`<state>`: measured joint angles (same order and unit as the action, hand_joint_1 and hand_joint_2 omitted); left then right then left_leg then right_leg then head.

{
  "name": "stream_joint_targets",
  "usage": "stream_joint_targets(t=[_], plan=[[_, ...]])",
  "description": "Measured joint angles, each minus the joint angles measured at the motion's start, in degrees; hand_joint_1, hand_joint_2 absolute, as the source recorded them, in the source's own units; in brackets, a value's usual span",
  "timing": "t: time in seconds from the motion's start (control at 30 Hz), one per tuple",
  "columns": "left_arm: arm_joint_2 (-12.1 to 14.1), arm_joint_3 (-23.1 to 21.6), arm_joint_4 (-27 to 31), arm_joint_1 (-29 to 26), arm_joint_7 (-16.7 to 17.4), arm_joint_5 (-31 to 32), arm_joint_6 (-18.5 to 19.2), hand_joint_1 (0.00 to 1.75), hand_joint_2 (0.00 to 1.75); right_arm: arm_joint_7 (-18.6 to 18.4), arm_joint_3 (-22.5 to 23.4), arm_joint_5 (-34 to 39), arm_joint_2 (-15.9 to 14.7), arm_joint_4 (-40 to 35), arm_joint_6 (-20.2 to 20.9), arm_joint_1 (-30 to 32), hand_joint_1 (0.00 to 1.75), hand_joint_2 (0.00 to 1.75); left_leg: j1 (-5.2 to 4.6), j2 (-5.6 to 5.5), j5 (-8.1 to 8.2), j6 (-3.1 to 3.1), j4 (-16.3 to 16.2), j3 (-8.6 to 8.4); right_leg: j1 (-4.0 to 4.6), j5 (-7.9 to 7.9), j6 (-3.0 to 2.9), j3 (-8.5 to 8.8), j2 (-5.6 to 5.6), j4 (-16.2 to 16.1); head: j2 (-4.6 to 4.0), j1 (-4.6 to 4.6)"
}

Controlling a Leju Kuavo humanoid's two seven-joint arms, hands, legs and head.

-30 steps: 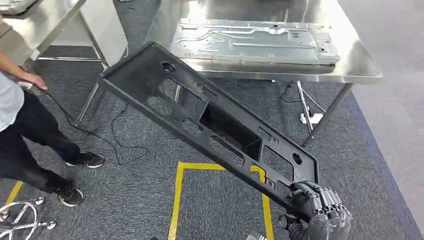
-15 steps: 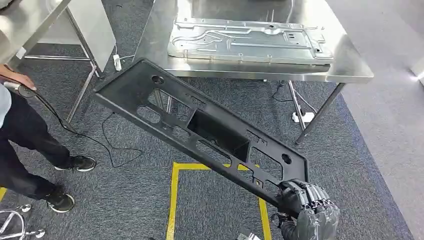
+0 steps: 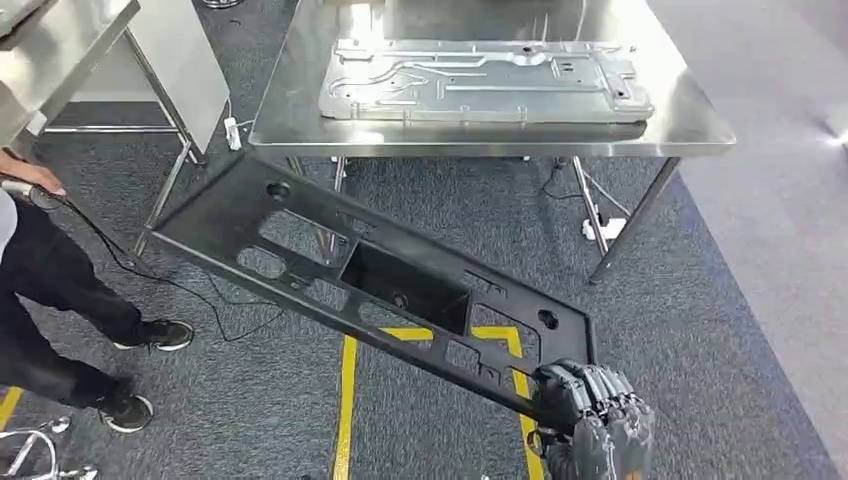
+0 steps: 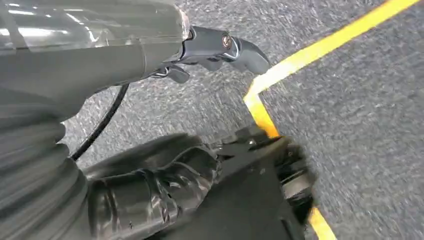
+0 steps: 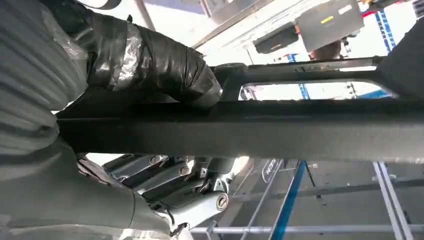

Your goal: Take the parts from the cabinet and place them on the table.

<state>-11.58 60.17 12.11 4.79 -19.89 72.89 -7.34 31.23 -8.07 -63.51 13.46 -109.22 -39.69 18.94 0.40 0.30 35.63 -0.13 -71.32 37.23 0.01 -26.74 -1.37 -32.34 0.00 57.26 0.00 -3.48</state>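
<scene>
A long black plastic panel (image 3: 370, 275) with several cut-outs hangs slanted above the carpet. My right hand (image 3: 590, 415) grips its near end at the lower right; the far end points toward the front left corner of the steel table (image 3: 700, 125). In the right wrist view the thumb (image 5: 150, 60) lies over the panel's rail (image 5: 280, 127), with the fingers (image 5: 170, 185) curled beneath it. A grey stamped metal plate (image 3: 480, 80) lies flat on the table. My left hand (image 4: 125, 55) hangs over the carpet and holds nothing, its fingers (image 4: 225, 47) apart from the thumb.
A person (image 3: 50, 270) in dark trousers stands at the left, one hand on a black cable (image 3: 200, 290) that trails across the carpet. Yellow floor tape (image 3: 345, 400) marks a rectangle under the panel. A second steel table (image 3: 60, 50) stands at the far left.
The whole view has shifted as the camera moved; the table looks about as near as before. The panel's far end has dropped from overlapping the table edge to below and in front of it. The right hand's grip is unchanged.
</scene>
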Motion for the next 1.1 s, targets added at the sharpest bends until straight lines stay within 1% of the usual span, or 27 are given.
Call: stream_joint_targets(t=[0.03, 0.07, 0.1, 0.17, 0.2, 0.23, 0.27, 0.33, 0.37, 0.4, 0.43, 0.5, 0.53, 0.57, 0.6, 0.63, 0.7, 0.73, 0.83, 0.87, 0.9, 0.93, 0.97, 1.0, 1.03, 1.07, 1.1], plan=[[0.0, 0.0, 0.0, -0.1, 0.0, 0.0, 0.0, 0.0, 1.75, 0.0, -0.1, 0.3, 0.0, 0.1, 0.0, 0.0, 1.75, 1.75, 0.07, 0.01, 1.01, -0.23, -3.5, 1.74, 0.03, -0.02, -0.03, -0.01, 0.01, 0.0, 0.0, -0.02], [0.1, 0.0, 0.0, -0.2, 0.0, 0.0, 0.0, 0.0, 1.75, 0.0, -0.1, 0.4, -0.1, 0.2, 0.0, 0.0, 1.75, 1.75, 0.17, 0.04, 0.42, -0.41, -4.4, 2.31, 0.01, -0.05, -0.02, 0.02, 0.07, 0.1, 0.0, 0.0], [0.1, 0.0, 0.0, -0.3, 0.0, 0.0, 0.0, 0.0, 1.75, 0.0, -0.2, 0.5, -0.2, 0.3, 0.0, 0.0, 1.75, 1.75, 0.28, 0.04, -1.37, -0.53, -2.7, 1.6, -0.02, -0.11, 0.0, 0.07, 0.18, 0.2, 0.0, 0.0], [0.2, 0.0, 0.0, -0.3, 0.0, 0.0, 0.0, 0.0, 1.75, 0.0, -0.4, 0.8, -0.3, 0.3, 0.0, 0.0, 1.75, 1.75, 0.41, 0.04, -6.55, -0.56, 6.3, -2.59, -0.14, -0.42, 0.39, 0.12, 0.41, 0.7, 0.0, 0.02], [0.3, 0.0, 0.0, -0.3, 0.0, 0.0, 0.0, 0.0, 1.75, 0.0, -0.5, 0.9, -0.3, 0.3, 0.0, 0.0, 1.75, 1.75, 0.41, -0.03, -8.12, -0.35, 11.0, -4.75, -0.15, -0.69, 0.67, -0.01, 0.42, 1.1, 0.0, 0.0], [0.3, 0.0, 0.0, -0.1, 0.0, 0.0, 0.0, 0.0, 1.75, 0.1, -0.5, 1.1, -0.3, 0.3, 0.0, 0.0, 1.75, 1.75, 0.05, -0.1, -7.23, 0.11, 12.2, -5.1, 0.29, -1.08, 1.18, -0.38, 0.46, 1.8, 0.0, 0.0], [0.3, 0.0, 0.0, -0.1, 0.0, 0.0, 0.0, 0.0, 1.75, 0.1, -0.5, 1.2, -0.3, 0.3, 0.0, 0.0, 1.75, 1.75, 0.15, -0.13, -7.39, 0.67, 12.0, -5.03, 0.18, -1.05, 1.38, -0.49, 0.45, 1.8, 0.0, -0.11], [0.4, 0.0, 0.0, -0.2, 0.0, 0.0, 0.0, 0.0, 1.75, 0.2, -0.5, 1.5, -0.3, 0.3, 0.0, -0.1, 1.75, 1.75, -0.12, -0.14, -7.47, 1.27, 12.1, -4.92, 0.12, -0.88, 1.88, -0.46, 0.45, 1.6, 0.0, -0.07], [0.3, 0.0, 0.0, -0.2, 0.0, -0.1, 0.0, 0.0, 1.75, 0.2, -0.5, 1.5, -0.3, 0.3, 0.0, 0.0, 1.75, 1.75, 0.17, -0.11, -7.77, 1.72, 12.5, -5.03, 0.18, -1.0, 2.19, -0.45, 0.47, 1.7, 0.0, -0.04], [0.3, 0.0, 0.0, -0.2, 0.0, -0.1, 0.0, 0.0, 1.75, 0.3, -0.5, 1.7, -0.3, 0.3, 0.0, 0.0, 1.75, 1.75, 0.37, 0.02, -8.06, 2.15, 12.8, -5.21, -0.11, -1.63, 2.58, -0.54, 0.37, 2.6, 0.0, -0.06], [0.3, 0.0, 0.0, -0.1, 0.0, -0.1, 0.0, 0.0, 1.75, 0.4, -0.5, 1.8, -0.4, 0.3, 0.0, -0.1, 1.75, 1.75, 0.42, 0.05, -8.07, 2.4, 12.8, -5.18, -0.17, -3.49, 2.9, -1.68, 0.3, 5.0, 0.0, -0.17], [0.3, 0.0, 0.0, -0.1, 0.0, -0.1, 0.2, 0.0, 1.75, 0.7, -0.5, 2.0, -0.4, 0.3, 0.0, 0.0, 1.75, 1.75, 0.39, 0.16, -8.03, 2.56, 12.8, -5.09, -0.55, -7.89, 3.45, -5.77, 0.29, 13.6, 0.0, -0.13], [0.3, 0.0, 0.0, -0.2, 0.0, -0.1, 0.2, 0.0, 1.75, 0.7, -0.5, 2.1, -0.4, 0.3, 0.0, 0.0, 1.75, 1.75, 0.38, 0.24, -7.98, 2.58, 12.8, -5.06, -0.67, -9.16, 3.65, -7.67, 0.29, 17.3, 0.0, -0.15], [0.3, 0.0, 0.0, -0.2, 0.0, -0.1, 0.2, 0.0, 1.75, 0.7, -0.4, 2.1, -0.5, 0.3, 0.0, 0.0, 1.75, 1.75, 0.39, 0.26, -7.97, 2.58, 12.8, -5.09, -0.83, -9.08, 3.77, -8.63, 0.28, 19.0, 0.0, -0.13], [0.3, 0.0, 0.0, -0.2, 0.0, -0.1, 0.4, 0.0, 1.75, 0.7, -0.4, 2.1, -0.5, 0.3, 0.0, 0.0, 1.75, 1.75, 0.4, 0.25, -7.91, 2.5, 12.8, -5.16, -0.98, -7.57, 3.83, -8.16, 0.26, 17.8, 0.0, -0.17], [0.3, 0.0, 0.0, -0.2, 0.0, -0.1, 0.4, 0.0, 1.75, 0.7, -0.3, 2.1, -0.5, 0.3, 0.0, 0.0, 1.75, 1.75, 0.42, 0.2, -7.82, 2.38, 12.8, -5.3, -1.12, -5.09, 3.79, -6.43, 0.25, 14.1, 0.0, -0.13], [0.3, 0.0, 0.0, -0.2, 0.0, 0.0, 0.5, 0.0, 1.75, 1.0, -0.4, 2.2, -0.6, 0.3, 0.0, 0.0, 1.75, 1.75, 0.45, 0.16, -7.54, 1.96, 12.8, -5.7, -1.22, -0.21, 3.48, -1.4, -0.04, 4.0, 0.0, -0.15], [0.3, 0.0, 0.0, -0.2, 0.0, 0.0, 0.5, 0.0, 1.75, 1.1, -0.4, 2.4, -0.6, 0.3, 0.0, -0.1, 1.75, 1.75, 0.15, 0.19, -7.4, 1.67, 12.8, -5.69, -0.93, -1.24, 3.25, -0.51, -0.1, 2.1, 0.0, -0.15], [0.3, 0.0, 0.0, -0.2, 0.0, 0.0, 0.4, 0.0, 1.75, 1.3, -0.3, 2.7, -0.6, 0.3, 0.0, 0.1, 1.75, 1.75, 0.24, 0.25, -7.33, 0.57, 13.1, -5.82, -0.32, -1.19, 2.27, -0.77, 0.1, 1.8, 0.0, -0.07], [0.3, 0.0, 0.0, -0.1, 0.0, 0.0, 0.4, 0.0, 1.75, 1.3, -0.3, 2.8, -0.6, 0.3, 0.0, 0.1, 1.75, 1.75, 0.24, 0.32, -7.25, 0.06, 13.2, -6.06, -0.38, -1.04, 1.79, -0.6, 0.18, 1.4, 0.0, -0.13], [0.4, 0.0, 0.0, -0.1, 0.0, 0.1, 0.4, 0.0, 1.75, 1.3, -0.3, 2.8, -0.5, 0.2, 0.0, 0.1, 1.75, 1.75, 0.54, 0.29, -6.84, -0.16, 12.8, -5.95, -0.89, -0.74, 1.24, -0.05, 0.13, 0.8, 0.0, -0.04], [0.3, 0.0, 0.0, -0.1, 0.0, 0.1, 0.4, 0.0, 1.75, 1.3, -0.3, 2.8, -0.5, 0.1, 0.0, 0.0, 1.75, 1.75, 0.43, 0.18, -5.54, -0.2, 10.9, -5.22, -0.75, -0.82, 0.87, 0.2, 0.12, 0.6, 0.0, -0.13], [0.3, 0.1, 0.0, -0.1, 0.0, 0.1, 0.4, 0.0, 1.75, 1.3, -0.3, 2.8, -0.5, 0.2, 0.0, 0.0, 1.75, 1.75, 0.49, 0.16, -3.46, -0.22, 7.1, -3.46, -0.69, -0.89, 0.58, 0.27, 0.02, 0.6, 0.0, 0.04], [0.3, 0.1, 0.0, -0.1, 0.0, 0.1, 0.4, 0.0, 1.75, 1.4, -0.3, 2.8, -0.5, 0.2, 0.0, 0.0, 1.75, 1.75, 0.48, 0.16, -1.1, -0.32, 2.0, -0.84, -0.51, -1.02, 0.37, 0.36, 0.01, 0.6, 0.0, 0.02], [0.3, 0.1, 0.0, -0.2, 0.0, 0.1, 0.4, 0.0, 1.75, 1.3, -0.3, 2.9, -0.5, 0.2, 0.0, 0.0, 1.75, 1.75, 0.48, 0.16, 0.45, -0.38, -2.4, 1.57, -0.3, -1.17, 0.16, 0.41, 0.02, 0.6, 0.0, 0.02], [0.3, 0.1, 0.0, -0.3, 0.0, 0.1, 0.4, 0.0, 1.75, 1.3, -0.3, 2.8, -0.5, 0.2, 0.0, 0.0, 1.75, 1.75, 0.48, 0.16, 0.6, -0.39, -4.9, 3.11, -0.13, -1.3, 0.01, 0.5, 0.08, 0.7, 0.0, 0.04], [0.3, 0.1, 0.0, -0.4, 0.0, 0.1, 0.5, 0.0, 1.75, 1.3, -0.3, 2.8, -0.5, 0.2, 0.0, 0.1, 1.75, 1.75, 0.47, 0.16, -0.66, -0.29, -4.5, 3.23, 0.01, -1.48, -0.03, 0.66, 0.22, 0.8, 0.0, 0.02]])
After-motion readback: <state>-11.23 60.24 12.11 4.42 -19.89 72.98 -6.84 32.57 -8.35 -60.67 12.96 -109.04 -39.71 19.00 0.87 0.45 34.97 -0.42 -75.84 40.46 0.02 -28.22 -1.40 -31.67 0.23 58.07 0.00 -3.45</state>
